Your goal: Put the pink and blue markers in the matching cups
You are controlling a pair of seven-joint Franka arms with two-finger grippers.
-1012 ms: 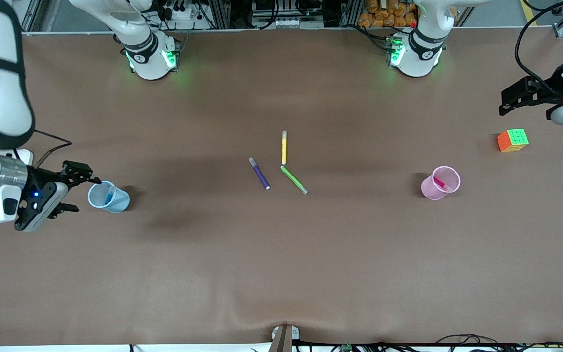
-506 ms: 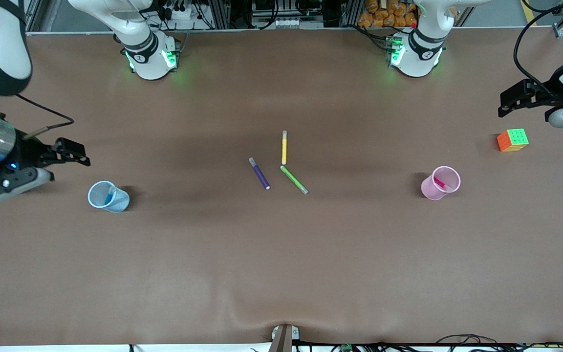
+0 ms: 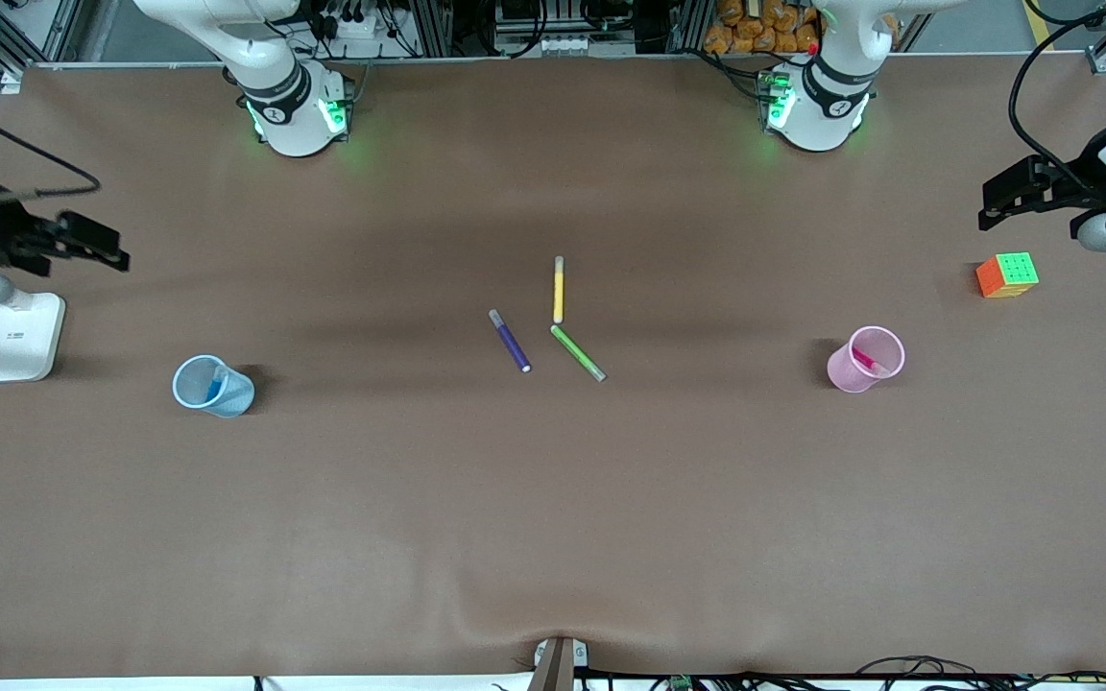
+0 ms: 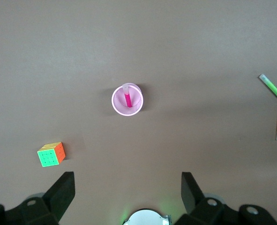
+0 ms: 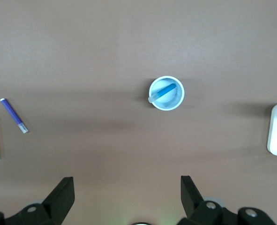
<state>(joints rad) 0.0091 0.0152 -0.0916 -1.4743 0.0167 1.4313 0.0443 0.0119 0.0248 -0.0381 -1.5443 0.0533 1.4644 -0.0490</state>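
The blue marker (image 3: 216, 382) stands inside the light blue cup (image 3: 238, 394) toward the right arm's end of the table. The pink marker (image 3: 865, 361) stands inside the pale pink cup (image 3: 841, 370) toward the left arm's end. My right gripper (image 3: 97, 245) is open and empty, high over the table's edge at its own end. Its wrist view looks down on the blue cup (image 5: 174, 104) and blue marker (image 5: 164, 92). My left gripper (image 3: 1004, 197) is open and empty, over the table's edge above the cube. Its wrist view shows the pink cup (image 4: 136, 105) and pink marker (image 4: 128, 99).
A purple marker (image 3: 511, 342), a yellow marker (image 3: 559, 290) and a green marker (image 3: 578, 352) lie at the table's middle. A colour cube (image 3: 1007, 274) sits at the left arm's end. A white flat device (image 3: 21, 336) lies at the right arm's end.
My right gripper has pulled away from the blue cup and risen toward the table's edge, uncovering the white device. The left arm has barely moved. Markers and cups stay put.
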